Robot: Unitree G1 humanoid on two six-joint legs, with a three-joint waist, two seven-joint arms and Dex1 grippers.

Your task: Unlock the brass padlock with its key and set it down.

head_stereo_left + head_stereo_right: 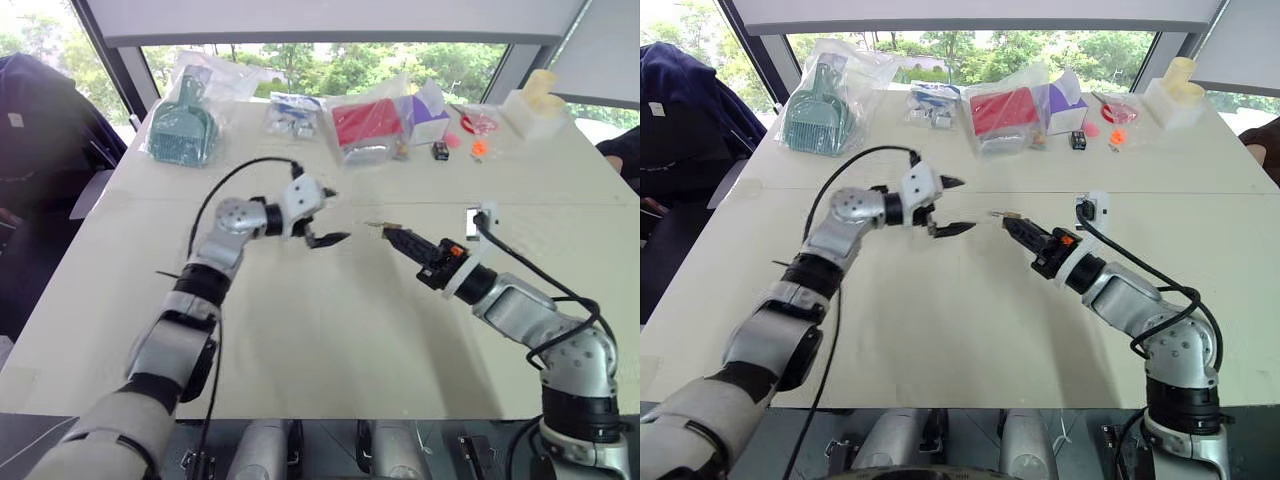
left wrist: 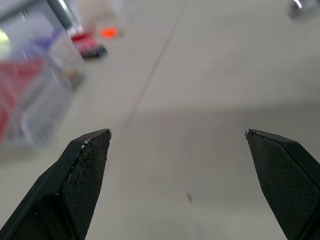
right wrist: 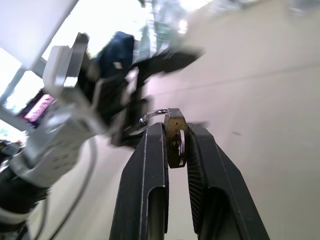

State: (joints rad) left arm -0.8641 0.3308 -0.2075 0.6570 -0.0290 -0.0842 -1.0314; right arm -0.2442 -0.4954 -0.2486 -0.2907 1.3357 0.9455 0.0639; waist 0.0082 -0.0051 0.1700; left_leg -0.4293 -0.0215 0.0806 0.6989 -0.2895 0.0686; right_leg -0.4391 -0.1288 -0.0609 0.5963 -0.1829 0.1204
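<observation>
The right tool [image 3: 175, 145] pinches the brass padlock [image 3: 175, 138] above the middle of the table [image 1: 330, 330], shackle toward the left tool [image 1: 330, 215], which hangs spread and empty just left (no key seen). Lower it gently, then let go.

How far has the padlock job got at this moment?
Done: the right gripper is shut on the small yellow-brass padlock, held above the pale table. In hand: the left gripper hangs open and empty opposite it. Whether the silvery shackle is unlocked is unclear. Left: setting it down.
</observation>
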